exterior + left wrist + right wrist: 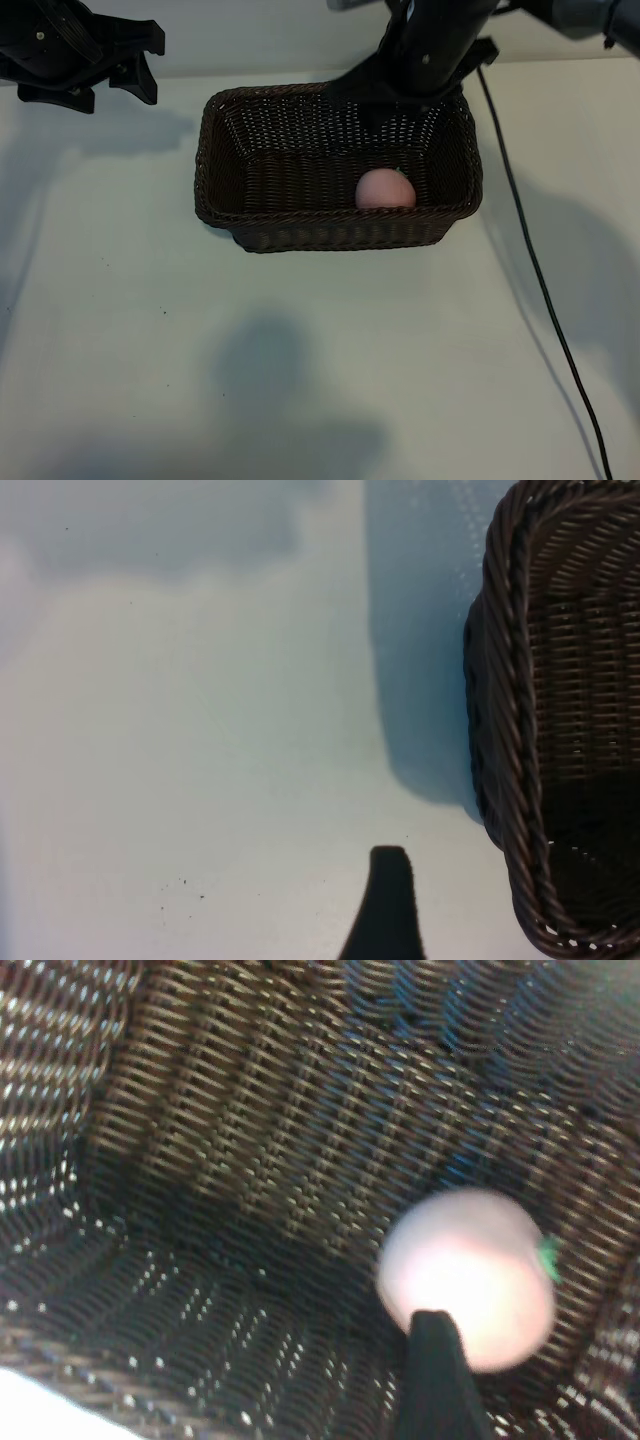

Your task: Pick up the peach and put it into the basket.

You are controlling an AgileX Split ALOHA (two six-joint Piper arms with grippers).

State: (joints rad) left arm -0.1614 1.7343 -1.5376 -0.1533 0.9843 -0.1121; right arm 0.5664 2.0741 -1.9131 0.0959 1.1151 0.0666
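The peach (pixel 385 188), round and pale pink, lies free on the floor of the dark-brown wicker basket (pixel 330 228), against its near wall towards the right end. My right gripper (pixel 395 100) hangs over the basket's far rim and stands open with nothing in it. In the right wrist view the peach (pixel 465 1275) rests on the weave (pixel 250 1110) just beyond one dark finger (pixel 432 1370); the other finger is out of frame. My left gripper (pixel 115 90) is parked open at the far left, away from the basket.
A black cable (pixel 530 260) runs down the table to the right of the basket. The left wrist view shows bare white table beside the basket's braided rim (pixel 510 730) and one left finger (pixel 388 900).
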